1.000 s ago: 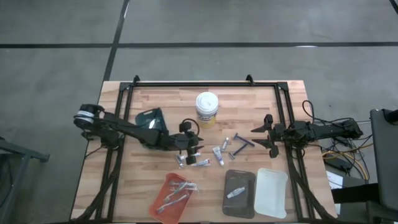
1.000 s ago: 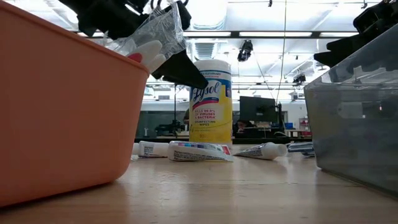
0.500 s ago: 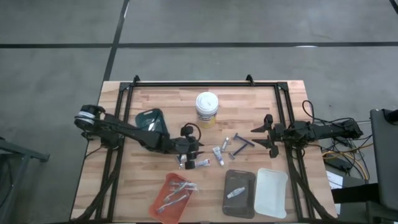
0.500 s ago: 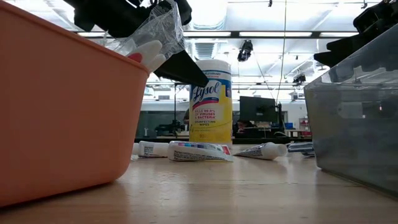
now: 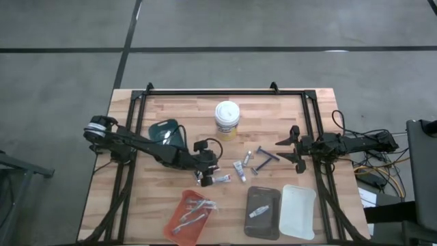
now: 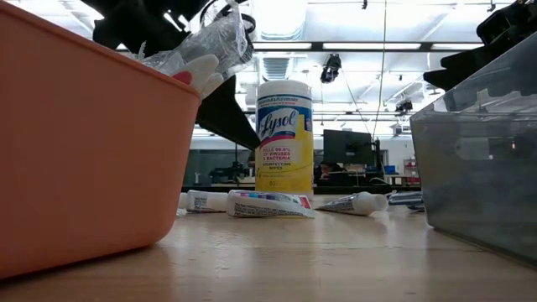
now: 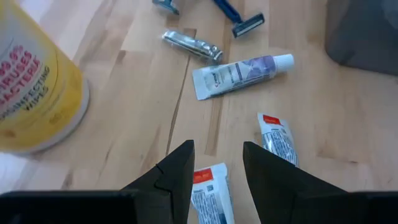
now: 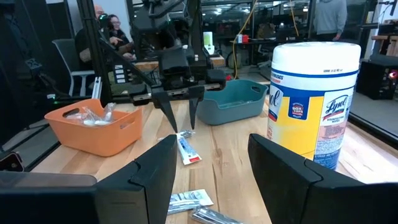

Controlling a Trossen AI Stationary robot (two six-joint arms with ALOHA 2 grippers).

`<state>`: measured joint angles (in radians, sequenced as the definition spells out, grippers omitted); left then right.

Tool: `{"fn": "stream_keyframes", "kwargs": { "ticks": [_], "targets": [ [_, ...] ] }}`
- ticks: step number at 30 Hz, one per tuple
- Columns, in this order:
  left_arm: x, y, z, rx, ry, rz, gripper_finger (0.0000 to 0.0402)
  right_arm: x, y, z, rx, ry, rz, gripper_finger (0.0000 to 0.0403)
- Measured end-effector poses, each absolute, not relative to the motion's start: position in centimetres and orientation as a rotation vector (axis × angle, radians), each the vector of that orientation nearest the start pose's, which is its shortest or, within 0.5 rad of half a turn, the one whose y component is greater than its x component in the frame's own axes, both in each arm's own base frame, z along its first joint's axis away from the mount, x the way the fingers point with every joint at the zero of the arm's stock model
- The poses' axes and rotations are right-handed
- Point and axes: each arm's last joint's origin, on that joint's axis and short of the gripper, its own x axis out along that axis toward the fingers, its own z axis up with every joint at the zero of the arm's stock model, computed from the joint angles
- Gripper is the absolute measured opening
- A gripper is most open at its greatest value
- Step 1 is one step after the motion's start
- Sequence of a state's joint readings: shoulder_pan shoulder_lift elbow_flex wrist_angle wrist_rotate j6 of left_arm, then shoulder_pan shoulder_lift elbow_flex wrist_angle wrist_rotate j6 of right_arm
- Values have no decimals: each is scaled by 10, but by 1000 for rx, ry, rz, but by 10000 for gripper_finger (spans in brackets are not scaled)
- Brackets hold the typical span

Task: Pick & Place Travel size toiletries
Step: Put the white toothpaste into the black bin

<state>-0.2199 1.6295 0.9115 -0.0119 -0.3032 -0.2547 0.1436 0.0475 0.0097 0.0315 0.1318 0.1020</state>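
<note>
As your left end effector [image 7: 214, 163] drops lower than a second ago, its spread fingers straddle a toothpaste tube [image 7: 210, 195]. The grasp looks imminent. Your right end effector [image 5: 295, 143] waits, spread, at the desk's [image 5: 273, 116] edge.

tube [image 7: 210, 194] half behind left hand [image 7: 214, 163]

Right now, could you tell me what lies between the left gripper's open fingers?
In the left wrist view, a small toothpaste tube lies on the wooden table between the left gripper fingers, not yet gripped.

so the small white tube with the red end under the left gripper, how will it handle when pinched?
The small white tube with the red end lies flat between the open left gripper fingers: probably soft, dents when pinched. Flat crimped end, so unlikely to roll. Glossy skin may slip.
</note>
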Motion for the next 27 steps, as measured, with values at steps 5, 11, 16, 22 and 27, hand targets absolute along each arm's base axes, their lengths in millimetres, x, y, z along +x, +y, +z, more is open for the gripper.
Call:
{"fn": "stream_keyframes", "kwargs": {
  "ticks": [5,11,16,22,27],
  "targets": [
    [324,-63,187,-85,692,187,145,99,10,166,97,7,11,196],
    [322,-63,185,-80,716,195,145,99,11,166,96,7,11,196],
    [320,-62,183,-104,743,212,145,99,11,166,100,7,11,196],
    [313,-60,174,-158,805,257,145,99,11,166,101,7,11,196],
    [308,-60,167,-234,837,243,145,99,11,166,97,7,11,196]
  ]
}}
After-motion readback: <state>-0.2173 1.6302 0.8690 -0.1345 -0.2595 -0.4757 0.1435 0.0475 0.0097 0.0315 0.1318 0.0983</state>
